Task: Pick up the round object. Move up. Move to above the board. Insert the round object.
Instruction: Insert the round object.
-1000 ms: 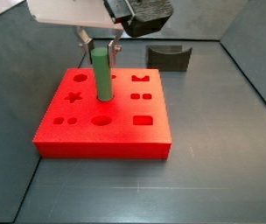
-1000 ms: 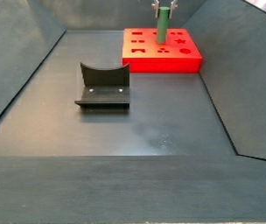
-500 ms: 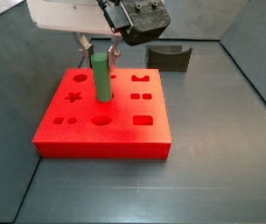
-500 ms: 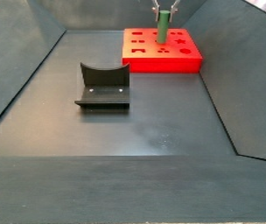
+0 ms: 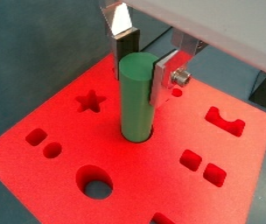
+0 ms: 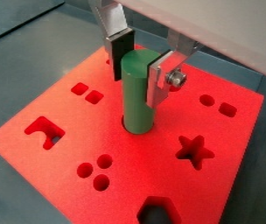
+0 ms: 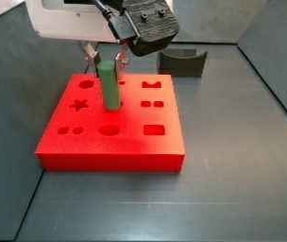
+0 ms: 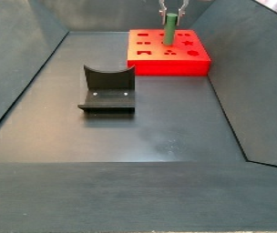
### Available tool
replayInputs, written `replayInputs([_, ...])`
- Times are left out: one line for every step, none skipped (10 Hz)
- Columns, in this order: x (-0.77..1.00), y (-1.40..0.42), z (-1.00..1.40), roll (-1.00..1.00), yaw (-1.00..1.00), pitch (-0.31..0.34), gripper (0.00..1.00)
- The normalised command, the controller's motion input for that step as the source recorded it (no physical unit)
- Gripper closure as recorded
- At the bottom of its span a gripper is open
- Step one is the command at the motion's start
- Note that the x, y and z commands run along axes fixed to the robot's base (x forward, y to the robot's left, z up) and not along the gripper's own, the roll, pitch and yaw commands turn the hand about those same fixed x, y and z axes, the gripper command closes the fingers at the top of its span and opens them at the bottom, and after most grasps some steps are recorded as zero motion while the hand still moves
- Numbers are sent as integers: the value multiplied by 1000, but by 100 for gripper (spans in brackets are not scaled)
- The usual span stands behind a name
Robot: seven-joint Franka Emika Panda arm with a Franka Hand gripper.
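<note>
In the middle of the board (image 5: 53, 175), in a wrist view, the round object (image 5: 136, 96) stands upright with its foot sunk in a round hole. The gripper (image 5: 146, 59) is around the peg's top, a silver finger (image 5: 168, 72) close on one side and the dark-padded one on the opposite side; whether the pads press the peg or stand a hair off it cannot be told here. Around the peg the red top carries a star cut-out, a pair of small holes, a larger empty round hole, two small squares and a notched shape, all empty.

In a wrist view from the opposite side, the round object (image 6: 138, 90) is again seated in its hole in the board (image 6: 53, 105), and the gripper (image 6: 142, 57) brackets its upper end with the jaws narrowly spaced, nearly at the peg's width. The star, crown-like notch, small circles and squares near it hold nothing.

In a side view, the gripper (image 7: 109, 59) hangs over the board (image 7: 109, 149), fingers on either side of the round object (image 7: 110, 85), which stands vertical in the board's middle. A fixture (image 7: 183, 61) sits on the floor behind the board.

In a side view from farther off, the board (image 8: 168, 64) lies at the far end of the bin, the round object (image 8: 170, 32) rising from it under the gripper (image 8: 170, 14). The fixture (image 8: 107, 89) stands well apart, nearer the camera.
</note>
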Motion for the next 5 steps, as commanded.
replayInputs([-6, -46, -877, 131, 0, -164, 100])
replayInputs([0, 0, -843, 174, 0, -139, 100])
replayInputs([-14, 29, -809, 201, 74, -134, 100])
replayInputs([0, 0, -823, 171, 140, -146, 100])
replayInputs([0, 0, -814, 157, 166, -156, 100])
